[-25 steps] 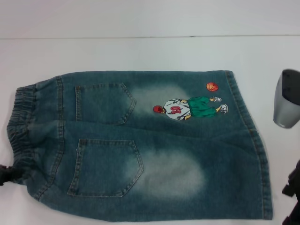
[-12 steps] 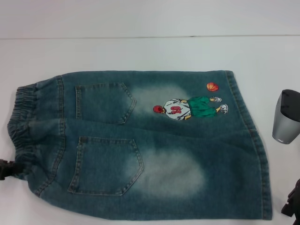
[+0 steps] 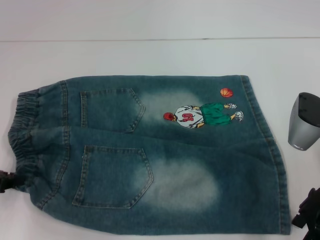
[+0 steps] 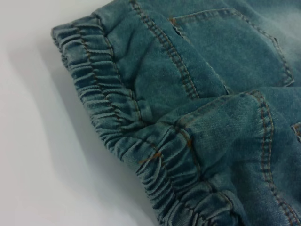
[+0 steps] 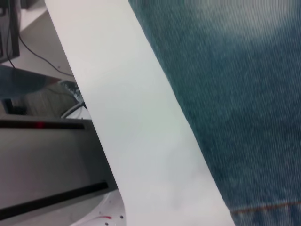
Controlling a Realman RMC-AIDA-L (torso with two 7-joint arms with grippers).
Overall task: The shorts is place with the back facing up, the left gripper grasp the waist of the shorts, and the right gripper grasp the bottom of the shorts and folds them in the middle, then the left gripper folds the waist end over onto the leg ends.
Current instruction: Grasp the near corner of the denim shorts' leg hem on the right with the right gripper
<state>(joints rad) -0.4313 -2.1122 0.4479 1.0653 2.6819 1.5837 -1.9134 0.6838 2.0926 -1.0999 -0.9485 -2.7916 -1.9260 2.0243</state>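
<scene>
The faded blue denim shorts (image 3: 150,155) lie flat, back pockets up, on the white table (image 3: 150,55). The left gripper (image 3: 6,181) sits at the elastic waistband (image 4: 117,117), the right gripper (image 3: 307,217) just beside the hem; I cannot tell how wide either stands.

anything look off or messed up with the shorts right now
Nothing damaged. The shorts lie back up, slightly askew on the table, and the elastic waist is bunched and rumpled near the left tool. The right tool sits by the leg hems, not gripping yet.
</scene>
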